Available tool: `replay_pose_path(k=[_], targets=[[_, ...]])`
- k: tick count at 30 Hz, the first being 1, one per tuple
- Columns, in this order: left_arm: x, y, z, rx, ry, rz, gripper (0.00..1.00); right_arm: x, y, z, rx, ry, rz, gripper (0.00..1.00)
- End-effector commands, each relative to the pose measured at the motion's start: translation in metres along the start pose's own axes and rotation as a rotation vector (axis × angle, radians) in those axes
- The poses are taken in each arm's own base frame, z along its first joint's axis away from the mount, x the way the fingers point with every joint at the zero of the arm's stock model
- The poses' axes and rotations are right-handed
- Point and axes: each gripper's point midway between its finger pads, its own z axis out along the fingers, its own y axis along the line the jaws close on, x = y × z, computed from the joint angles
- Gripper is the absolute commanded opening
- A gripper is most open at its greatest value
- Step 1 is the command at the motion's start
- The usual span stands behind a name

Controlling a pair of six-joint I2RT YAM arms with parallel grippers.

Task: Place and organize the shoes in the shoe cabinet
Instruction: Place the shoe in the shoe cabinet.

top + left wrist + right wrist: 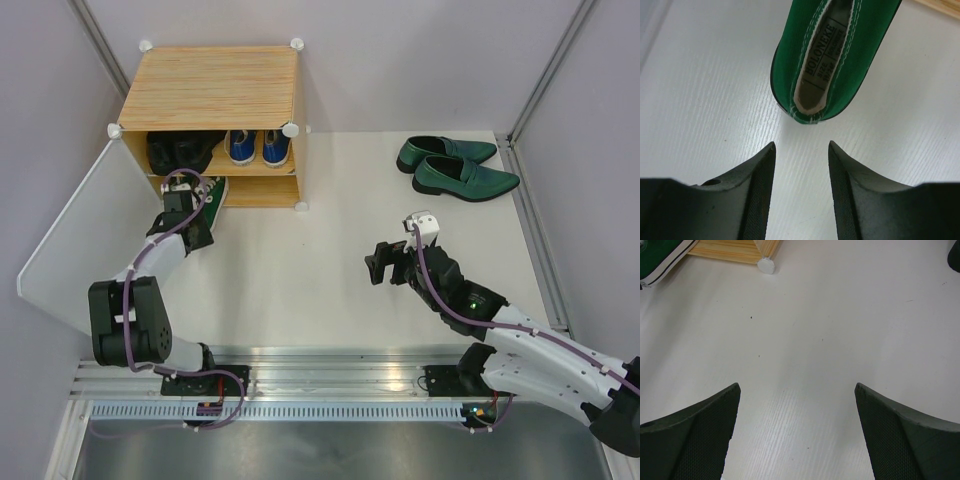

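My left pincer (801, 145) is released. Its two dark fingers (757, 195) stand apart with only bare white worktop (705, 100) showing in the gap. Just ahead of the fingertips, and a little to the right of their centre line, lies the heel of a green sneaker (832, 60). Its opening faces my wrist camera, with the printed insole label in sight. The heel is close to the tips but not between them, and I see no contact. Further ahead and to the right, a strip of light wood cuts across the corner of the same view.

From above, that sneaker lies at the mouth of the lower shelf of the shoe cabinet (212, 85), its toe end toward the shelf and its heel toward my left pincer. On the upper shelf, beyond the pincer, sit the black ankle boots (183, 150) on the left and the blue sneakers (256, 147) to their right. The frosted door panel (80, 235) is swung open, out to the left of that arm.

My right pincer (796, 387) is spread wide and grasps nothing, with plain worktop under it. Far ahead of it and to its left I see a white corner connector (766, 265) of the cabinet, with the green sneaker's white-edged sole beside it. The dark-green loafers (455, 168) lie together on the worktop, well apart from this pincer, off to its right.
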Motion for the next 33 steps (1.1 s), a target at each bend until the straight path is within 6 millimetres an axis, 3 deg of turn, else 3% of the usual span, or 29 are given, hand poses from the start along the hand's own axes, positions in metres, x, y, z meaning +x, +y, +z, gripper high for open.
replay_pose_path(k=[1,16,27,33], targets=[[-0.029,0.001,0.003,-0.007,-0.068,0.030,0.51,-0.010,0.002,0.000,-0.004,-0.036,0.007,0.98],[-0.069,-0.014,0.015,0.063,-0.187,0.081,0.53,-0.005,-0.004,0.006,0.037,-0.018,-0.011,0.98],[-0.102,-0.036,-0.003,0.176,-0.291,0.068,0.36,-0.002,-0.004,0.010,0.045,-0.006,-0.024,0.98],[-0.116,-0.046,0.003,0.216,-0.298,0.069,0.37,0.001,-0.006,0.012,0.056,0.005,-0.033,0.98]])
